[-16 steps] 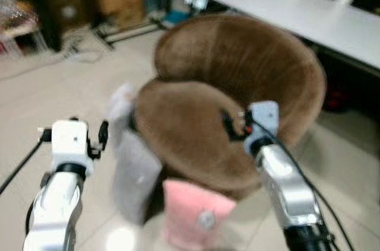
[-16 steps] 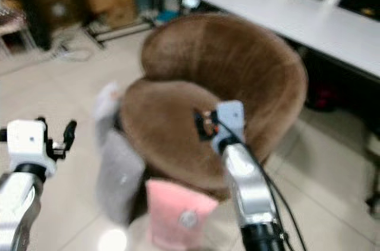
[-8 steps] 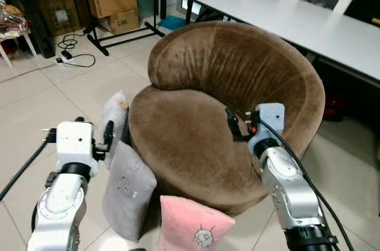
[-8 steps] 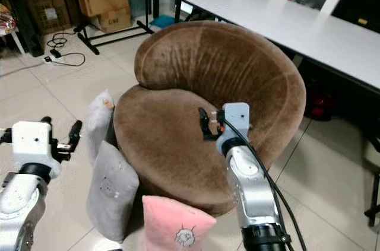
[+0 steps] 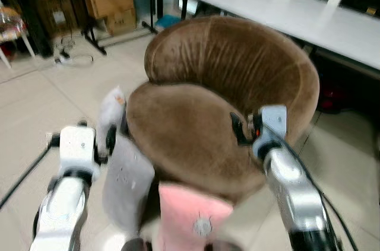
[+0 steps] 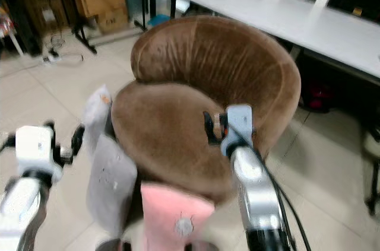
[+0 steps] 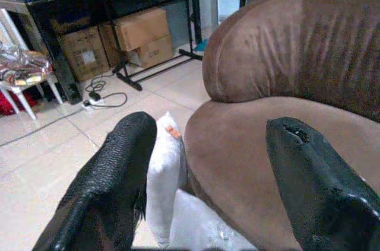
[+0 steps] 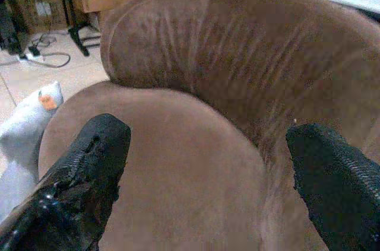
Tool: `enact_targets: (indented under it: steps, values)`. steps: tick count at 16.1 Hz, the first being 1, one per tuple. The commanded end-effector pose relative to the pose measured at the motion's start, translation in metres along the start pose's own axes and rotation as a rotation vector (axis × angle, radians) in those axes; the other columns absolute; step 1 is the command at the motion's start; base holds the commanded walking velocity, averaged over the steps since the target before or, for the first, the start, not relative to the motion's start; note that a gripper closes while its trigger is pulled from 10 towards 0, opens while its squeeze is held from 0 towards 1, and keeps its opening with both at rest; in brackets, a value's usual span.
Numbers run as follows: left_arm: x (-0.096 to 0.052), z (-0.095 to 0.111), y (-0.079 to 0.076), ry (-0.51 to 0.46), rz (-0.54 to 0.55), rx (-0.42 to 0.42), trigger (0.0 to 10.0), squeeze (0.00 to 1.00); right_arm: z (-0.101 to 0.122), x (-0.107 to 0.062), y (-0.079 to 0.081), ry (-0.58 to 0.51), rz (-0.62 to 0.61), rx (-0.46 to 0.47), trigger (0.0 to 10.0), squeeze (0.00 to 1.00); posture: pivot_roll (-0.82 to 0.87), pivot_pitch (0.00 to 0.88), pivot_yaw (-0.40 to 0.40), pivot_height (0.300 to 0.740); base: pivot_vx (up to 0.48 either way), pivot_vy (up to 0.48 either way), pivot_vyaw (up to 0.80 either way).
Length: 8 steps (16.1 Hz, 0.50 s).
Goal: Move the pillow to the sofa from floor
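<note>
I see my left gripper spread wide beside a grey square pillow leaning on the round brown plush sofa, right gripper wide above its seat, pink pillow on the floor in front.

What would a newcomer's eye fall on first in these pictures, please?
A round brown plush sofa dominates the middle. Against its near side on the tiled floor lean a grey pillow and a pink pillow. Both grippers, left and right, hover open, empty.
</note>
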<state>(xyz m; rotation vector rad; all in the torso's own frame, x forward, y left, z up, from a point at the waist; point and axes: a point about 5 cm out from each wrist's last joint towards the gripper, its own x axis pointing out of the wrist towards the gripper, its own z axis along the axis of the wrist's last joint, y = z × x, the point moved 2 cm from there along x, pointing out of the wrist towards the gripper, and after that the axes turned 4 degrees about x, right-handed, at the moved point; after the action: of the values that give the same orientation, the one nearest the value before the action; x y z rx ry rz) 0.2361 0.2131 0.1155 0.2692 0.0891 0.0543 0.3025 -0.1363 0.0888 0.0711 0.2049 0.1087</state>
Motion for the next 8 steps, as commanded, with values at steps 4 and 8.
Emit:
enact_targets:
  steps: [4, 8]
  values:
    - [-0.0018, -0.0002, -0.0006, -0.013, -0.010, 0.034, 10.0, 0.00, -0.0083, -0.0021, -0.0080, 0.049, -0.022, 0.028, 10.0, 0.00, -0.04, 0.000, -0.079, 0.606, 0.000, 0.000, 0.00]
    - [-0.0031, -0.0010, -0.0058, -0.017, -0.041, 0.022, 10.0, 0.00, -0.0032, -0.0028, -0.0024, 0.026, 0.025, 0.023, 10.0, 0.00, -0.04, 0.000, -0.090, 0.576, 0.000, 0.000, 0.00]
